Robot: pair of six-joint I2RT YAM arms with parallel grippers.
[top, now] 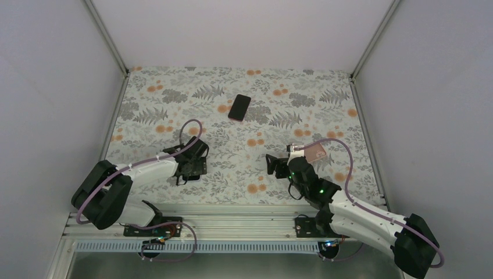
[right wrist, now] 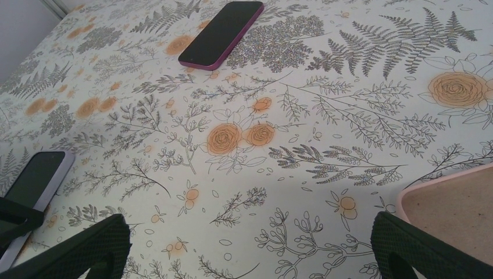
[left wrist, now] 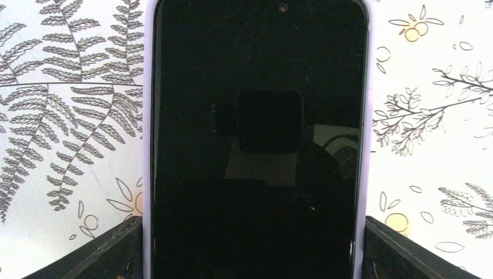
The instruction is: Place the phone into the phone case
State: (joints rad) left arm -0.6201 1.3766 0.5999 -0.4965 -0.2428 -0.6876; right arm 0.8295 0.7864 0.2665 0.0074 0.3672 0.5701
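Observation:
A black-screened phone with a pale lavender rim lies flat on the floral table, filling the left wrist view. My left gripper straddles its middle, one finger pressed against each long side. The right wrist view shows the same phone at far left. The empty pink phone case lies open side up just right of my right gripper; its corner shows at lower right. My right gripper hangs open over bare cloth, nothing between its fingers.
A second phone in a dark magenta case lies farther back near the middle of the table; it also appears as the magenta-cased phone. White walls and metal posts enclose the table on three sides.

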